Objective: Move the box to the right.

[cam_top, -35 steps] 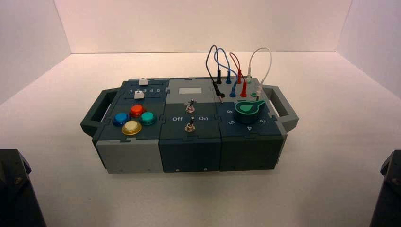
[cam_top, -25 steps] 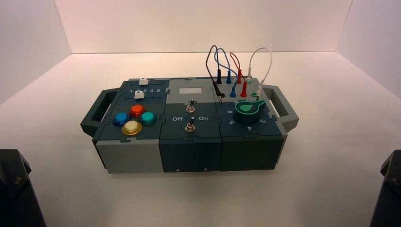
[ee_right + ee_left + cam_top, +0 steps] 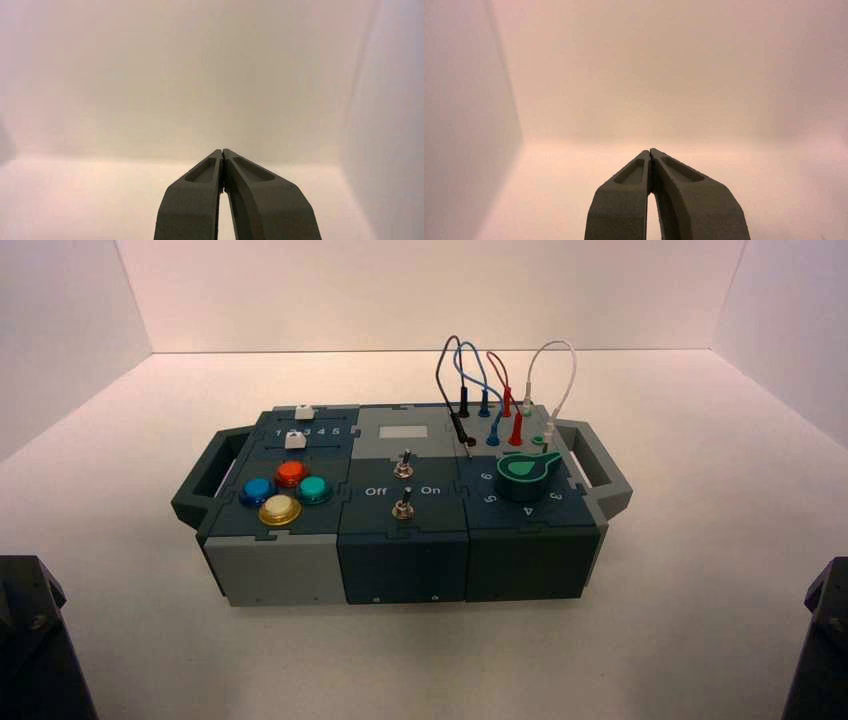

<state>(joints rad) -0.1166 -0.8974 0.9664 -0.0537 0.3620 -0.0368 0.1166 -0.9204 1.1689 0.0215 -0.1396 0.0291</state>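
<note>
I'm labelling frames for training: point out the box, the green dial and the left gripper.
box (image 3: 405, 565): high view, on its front wall.
green dial (image 3: 524, 471): high view, on the dial's top face.
left gripper (image 3: 651, 153): left wrist view, where its shut fingertips meet.

The box (image 3: 400, 510) is dark teal with grey panels. On it: blue (image 3: 257, 490), orange-red (image 3: 291, 473), teal (image 3: 313, 489) and yellow (image 3: 279, 510) buttons, a green dial (image 3: 524, 473), and black, blue, red and white wires (image 3: 505, 390). White surface (image 3: 650, 640).
</note>
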